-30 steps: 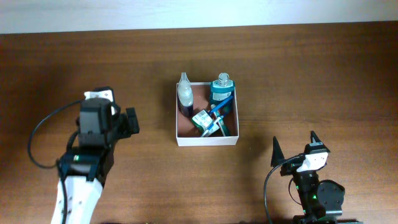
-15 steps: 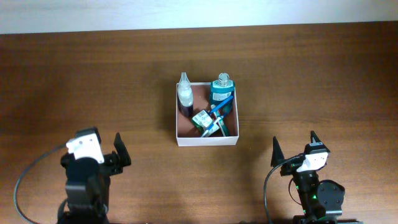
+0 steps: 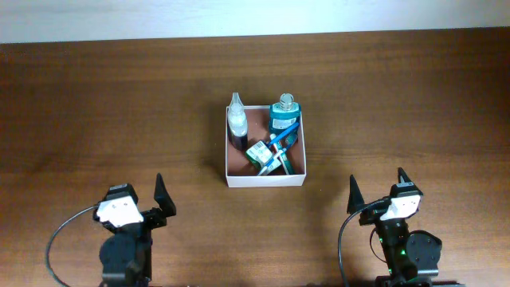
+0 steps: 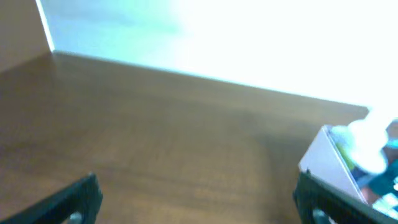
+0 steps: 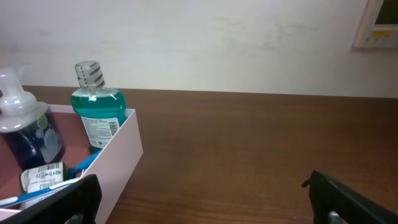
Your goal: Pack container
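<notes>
The container (image 3: 265,180), a square white-walled box with a reddish-brown floor, sits at mid-table. It holds a teal bottle (image 3: 284,115), a dark bottle with a white pump (image 3: 237,121), a blue toothbrush (image 3: 282,140) and a small labelled tube (image 3: 259,153). My left gripper (image 3: 137,199) is open near the front edge, well left of the box and empty. My right gripper (image 3: 378,187) is open at the front right, also empty. The left wrist view shows the left gripper (image 4: 199,205) over bare wood, with the container (image 4: 323,155) at the right. The right gripper (image 5: 205,202) has the container (image 5: 118,155) at its left.
Brown wooden table (image 3: 398,96) with a pale wall behind its far edge. A cable (image 3: 56,239) loops beside the left arm. A white wall fitting (image 5: 379,25) shows at the upper right of the right wrist view.
The left arm has drawn back from beside the container's left toward the table's front edge, jaws still open. The right arm and the box contents have not moved.
</notes>
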Action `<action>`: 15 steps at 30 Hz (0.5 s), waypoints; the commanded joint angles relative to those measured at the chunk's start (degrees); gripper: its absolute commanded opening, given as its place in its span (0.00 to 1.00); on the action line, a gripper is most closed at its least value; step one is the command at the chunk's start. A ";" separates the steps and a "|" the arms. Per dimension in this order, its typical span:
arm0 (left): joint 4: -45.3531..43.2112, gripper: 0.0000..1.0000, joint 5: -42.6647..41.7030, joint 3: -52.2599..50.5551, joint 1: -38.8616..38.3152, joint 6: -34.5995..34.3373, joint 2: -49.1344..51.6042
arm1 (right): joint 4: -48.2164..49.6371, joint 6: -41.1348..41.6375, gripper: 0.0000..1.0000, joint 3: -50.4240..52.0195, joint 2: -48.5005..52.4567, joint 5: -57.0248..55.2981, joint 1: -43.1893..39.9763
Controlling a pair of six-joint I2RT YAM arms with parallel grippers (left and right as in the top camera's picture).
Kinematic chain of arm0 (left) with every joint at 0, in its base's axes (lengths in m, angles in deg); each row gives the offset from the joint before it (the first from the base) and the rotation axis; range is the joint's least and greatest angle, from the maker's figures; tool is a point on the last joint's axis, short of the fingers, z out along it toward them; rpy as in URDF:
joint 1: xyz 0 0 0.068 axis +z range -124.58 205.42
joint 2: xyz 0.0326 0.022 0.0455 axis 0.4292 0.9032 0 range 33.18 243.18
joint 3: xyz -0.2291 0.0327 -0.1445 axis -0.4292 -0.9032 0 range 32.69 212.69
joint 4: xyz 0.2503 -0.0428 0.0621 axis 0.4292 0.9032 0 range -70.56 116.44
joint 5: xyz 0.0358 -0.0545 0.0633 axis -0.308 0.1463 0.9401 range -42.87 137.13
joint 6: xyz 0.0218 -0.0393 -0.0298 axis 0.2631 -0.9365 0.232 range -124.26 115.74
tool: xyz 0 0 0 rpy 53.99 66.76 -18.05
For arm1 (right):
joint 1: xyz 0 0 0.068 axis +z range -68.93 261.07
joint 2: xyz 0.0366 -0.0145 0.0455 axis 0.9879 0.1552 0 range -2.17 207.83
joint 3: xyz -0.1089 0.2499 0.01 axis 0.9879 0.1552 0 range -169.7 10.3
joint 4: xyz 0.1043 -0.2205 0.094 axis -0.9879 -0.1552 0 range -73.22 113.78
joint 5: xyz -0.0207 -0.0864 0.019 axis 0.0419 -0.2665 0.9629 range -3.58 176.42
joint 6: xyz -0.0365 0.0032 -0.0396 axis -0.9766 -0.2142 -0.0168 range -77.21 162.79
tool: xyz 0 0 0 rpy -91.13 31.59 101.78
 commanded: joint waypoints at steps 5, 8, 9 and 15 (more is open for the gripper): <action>-8.11 1.00 -5.29 -6.16 1.31 -0.07 -5.86 | -0.26 0.00 0.99 0.26 -0.61 0.98 -0.48; -9.55 0.99 -5.49 -7.13 1.38 -0.07 -8.22 | -0.26 0.00 0.99 0.26 -0.61 0.96 -0.48; -9.62 1.00 -5.49 -7.28 1.40 -0.07 -8.85 | -0.26 0.00 0.99 0.26 -0.61 0.98 -0.48; -8.48 1.00 -5.51 -8.81 1.62 -0.07 -10.64 | -0.26 0.00 0.99 0.26 -0.61 0.98 -0.48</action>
